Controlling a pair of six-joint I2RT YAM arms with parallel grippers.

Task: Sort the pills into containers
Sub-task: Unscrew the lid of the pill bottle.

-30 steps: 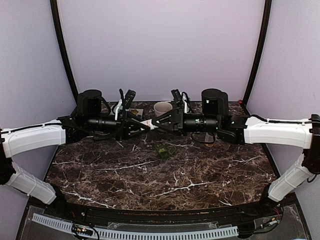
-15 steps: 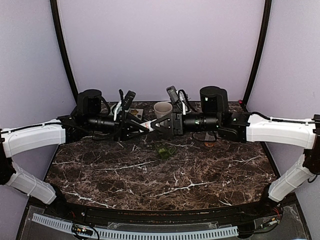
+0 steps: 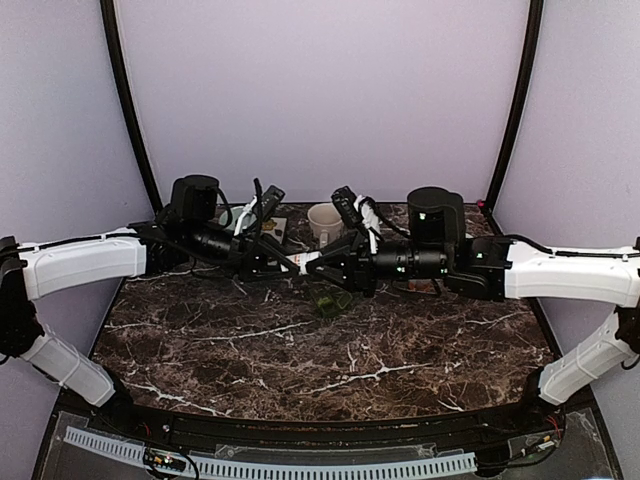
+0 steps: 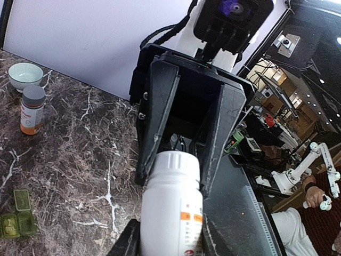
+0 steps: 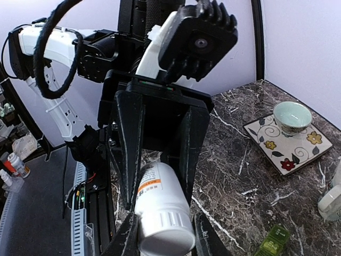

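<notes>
A white pill bottle (image 3: 308,259) with an orange label band hangs in the air between my two grippers, above the marble table. My left gripper (image 3: 290,262) is shut on its body (image 4: 170,213). My right gripper (image 3: 336,268) is shut round its ribbed white cap (image 5: 162,234). In the left wrist view the right gripper's fingers (image 4: 160,122) flank the cap. The dark green pill box (image 3: 328,301) lies open on the table just below the bottle. It also shows in the left wrist view (image 4: 18,218) and the right wrist view (image 5: 272,241). No loose pills show.
A cream mug (image 3: 323,218) stands behind the grippers. A pale green bowl (image 5: 292,117) sits on a patterned tile (image 5: 306,140). A small amber bottle with a grey cap (image 4: 32,110) stands near a second bowl. Purple walls close in the back and sides.
Both arms have shifted: the grippers moved a little toward the front. The bottle stays held between them.
</notes>
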